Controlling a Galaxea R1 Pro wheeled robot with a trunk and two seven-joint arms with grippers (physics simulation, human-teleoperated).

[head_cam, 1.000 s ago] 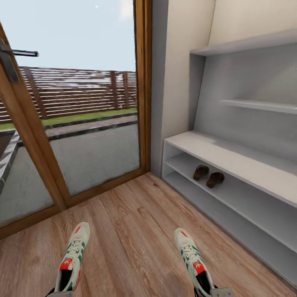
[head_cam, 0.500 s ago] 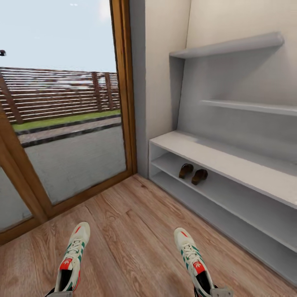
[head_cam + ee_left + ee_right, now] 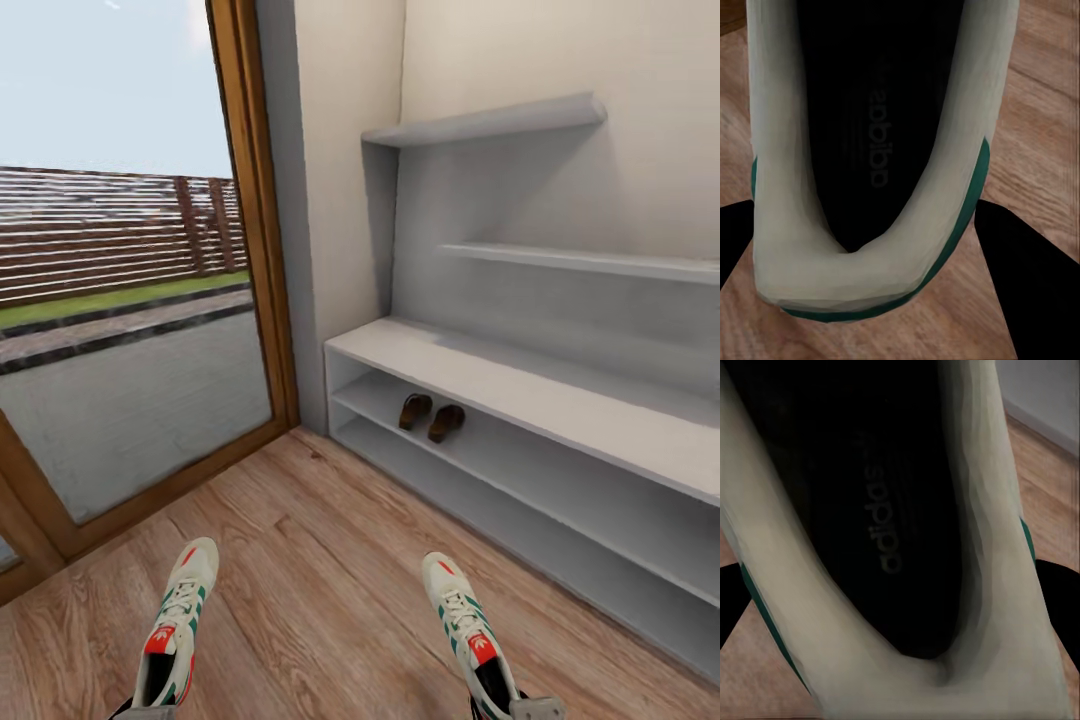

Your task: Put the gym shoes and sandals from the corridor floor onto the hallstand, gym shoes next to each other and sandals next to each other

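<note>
Grey hallstand (image 3: 520, 375) standing ahead-right | sandals (image 3: 431, 416) sitting paired on its middle shelf | left gripper (image 3: 866, 255) and right gripper (image 3: 900, 622) each clamping a gym shoe (image 3: 178, 625) heel | next: shelving sneakers together.

in the left wrist view the left gripper (image 3: 877, 247) has two flat, matte black fingers (image 3: 1031, 292) with tapering edges. the right gripper's (image 3: 900, 622) fingers (image 3: 1059, 607) are black too. grey housing corners (image 3: 538, 708) show in the head view.
</note>
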